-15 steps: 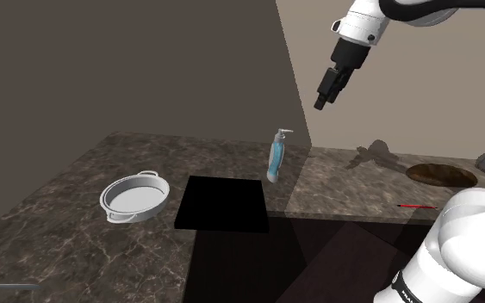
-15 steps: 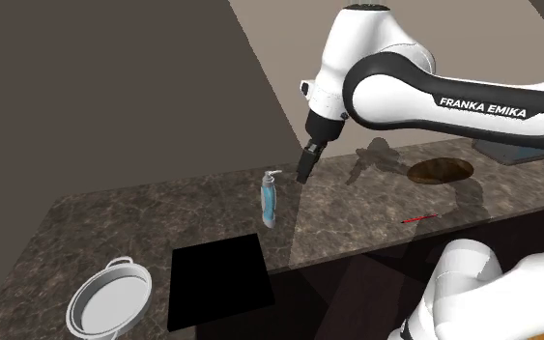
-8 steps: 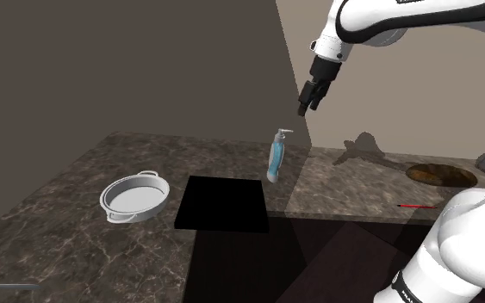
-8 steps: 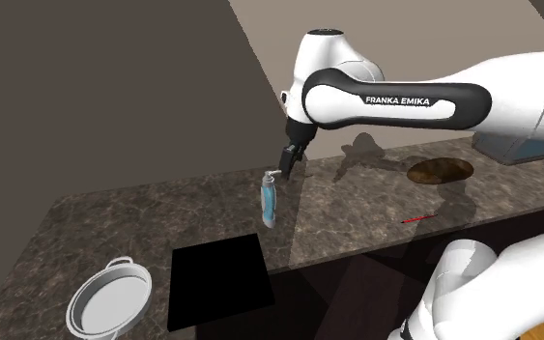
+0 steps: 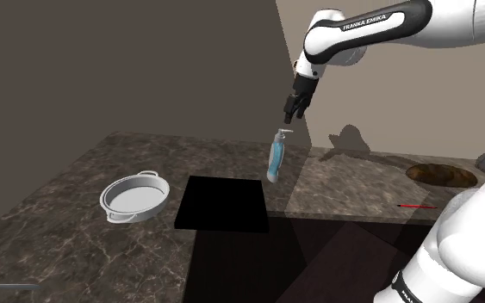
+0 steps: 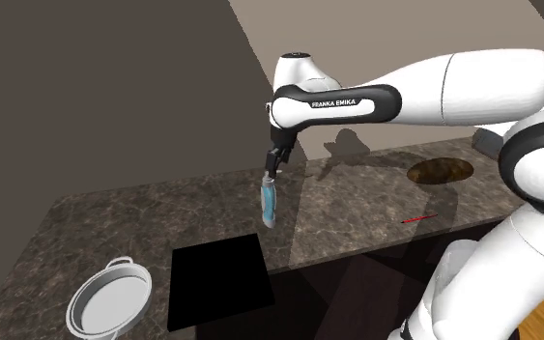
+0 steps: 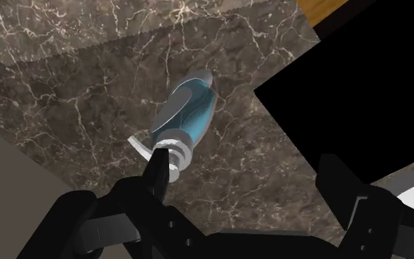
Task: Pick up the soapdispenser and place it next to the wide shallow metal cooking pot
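Gripper (image 5: 292,114) is open: fingers (image 7: 157,173) apart w/ nothing btwn them, so it holds nothing. Soap dispenser (image 5: 275,159), a blue bottle w/ pale pump, stands on the dark marbled counter (image 5: 77,232) just below the gripper. Pump top is near the fingertips but, as far as I can tell, not touching. In wrist view the pump head sits by one finger, off ctr, not in the gap btwn the two. Pot (image 5: 134,196), wide, shallow, pale grey w/ two handles, is well apart from the gripper, beyond a black square area (image 5: 223,204) in the counter.

Progress, my read: early. Approach is nearly done. Grasp not yet made. Lift, carry past the black area & set-down beside pot are all left. Prob. needs a small sideways shift to centre the bottle btwn the fingers before descending & closing.
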Robot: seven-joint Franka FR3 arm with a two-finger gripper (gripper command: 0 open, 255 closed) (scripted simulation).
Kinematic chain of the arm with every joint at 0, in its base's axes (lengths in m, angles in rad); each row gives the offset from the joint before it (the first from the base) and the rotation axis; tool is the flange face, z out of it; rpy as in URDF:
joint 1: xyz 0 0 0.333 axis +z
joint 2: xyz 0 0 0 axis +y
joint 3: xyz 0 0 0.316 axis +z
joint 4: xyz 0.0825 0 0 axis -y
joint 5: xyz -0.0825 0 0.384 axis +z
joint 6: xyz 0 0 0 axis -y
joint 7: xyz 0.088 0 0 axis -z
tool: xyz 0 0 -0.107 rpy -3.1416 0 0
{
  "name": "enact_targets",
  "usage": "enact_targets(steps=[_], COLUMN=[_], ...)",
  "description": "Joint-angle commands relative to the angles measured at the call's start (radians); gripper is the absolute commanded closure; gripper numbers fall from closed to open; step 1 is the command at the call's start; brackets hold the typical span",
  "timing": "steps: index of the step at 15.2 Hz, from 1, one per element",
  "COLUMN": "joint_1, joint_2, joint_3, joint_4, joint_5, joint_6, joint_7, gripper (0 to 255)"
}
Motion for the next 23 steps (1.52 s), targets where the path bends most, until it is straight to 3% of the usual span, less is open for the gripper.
enact_targets(steps=[1, 8, 16, 23], joint_1=[-0.004, -0.038, -0.039, -0.039], joint_2=[0.075, 0.345, 0.380, 0.380], joint_3=[-0.013, -0.045, -0.041, -0.041], joint_4=[0.049, 0.249, 0.192, 0.193], joint_5=[0.014, 0.076, 0.087, 0.087], joint_6=[0.012, 0.031, 0.122, 0.122], joint_7=[-0.021, -0.098, -0.106, -0.106], gripper=[0, 0, 0, 0])
